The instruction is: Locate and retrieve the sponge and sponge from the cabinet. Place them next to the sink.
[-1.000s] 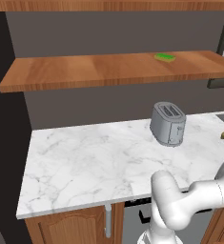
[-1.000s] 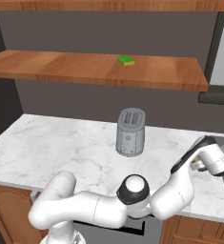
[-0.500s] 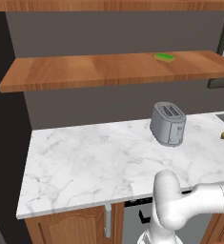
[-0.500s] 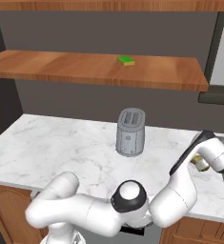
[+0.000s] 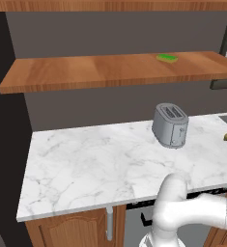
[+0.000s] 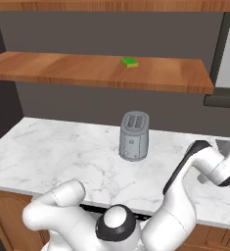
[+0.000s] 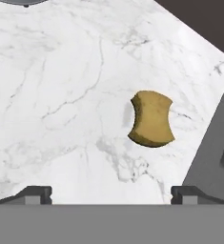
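Olive-yellow sponge [image 7: 152, 119] (waisted, porous) lies on veined marble counter [image 7: 61, 86].

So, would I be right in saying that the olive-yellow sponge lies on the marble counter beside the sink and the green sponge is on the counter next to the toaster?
Not quite. The green sponge is not on the counter: it lies on the wooden shelf above the toaster, as both base views show. The olive-yellow sponge does lie on the marble counter beside the sink, as the hand view shows.
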